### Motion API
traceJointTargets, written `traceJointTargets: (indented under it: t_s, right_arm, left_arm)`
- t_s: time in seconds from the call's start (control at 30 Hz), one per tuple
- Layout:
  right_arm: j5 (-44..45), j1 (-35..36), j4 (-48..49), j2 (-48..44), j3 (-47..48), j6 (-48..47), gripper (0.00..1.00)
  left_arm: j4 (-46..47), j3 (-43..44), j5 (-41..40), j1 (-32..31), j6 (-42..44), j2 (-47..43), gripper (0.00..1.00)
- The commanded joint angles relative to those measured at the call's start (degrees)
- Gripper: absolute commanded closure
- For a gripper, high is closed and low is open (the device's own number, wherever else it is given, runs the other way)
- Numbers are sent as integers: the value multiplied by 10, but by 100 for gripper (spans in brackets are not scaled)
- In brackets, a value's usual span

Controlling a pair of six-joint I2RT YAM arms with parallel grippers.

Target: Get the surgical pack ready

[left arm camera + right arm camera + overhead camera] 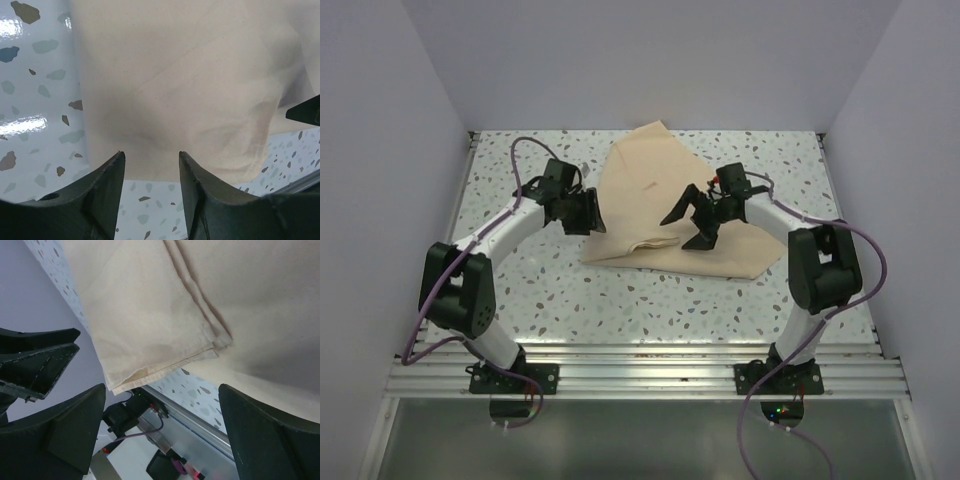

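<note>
The surgical pack shows only as a large beige cloth, spread mostly flat in the middle of the table. No tray, instruments or gauze show. My left gripper is open and empty at the cloth's left edge; in the left wrist view its tips stand over the cloth's edge. My right gripper is open wide and empty just above the cloth's middle. In the right wrist view its fingers frame a folded corner of the cloth.
The speckled table is walled by pale panels at the back and both sides. A metal rail runs along the near edge by the arm bases. Purple cables loop from both arms.
</note>
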Motion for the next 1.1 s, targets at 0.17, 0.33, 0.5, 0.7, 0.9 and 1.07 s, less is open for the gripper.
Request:
traceJointTargets:
  t_s: [0.17,0.33,0.5,0.7,0.9,1.07]
  right_arm:
    - [35,37,111,2,-14,131,6]
    - [63,44,108,-13,-32,162,14]
    - [92,46,96,-37,-60,170,16]
    - [92,53,118,-9,-51,177,19]
    - [99,58,121,22,-21,181,20]
    - [110,58,121,38,-4,176,25]
  left_arm:
    - [20,-12,32,-1,9,-32,53]
    - [23,-16,42,0,9,-34,54]
    - [20,-2,50,-1,18,-24,55]
    - [21,0,62,0,25,-13,56]
    - [23,2,72,-1,28,-5,57]
    - [34,2,96,-1,27,5,57]
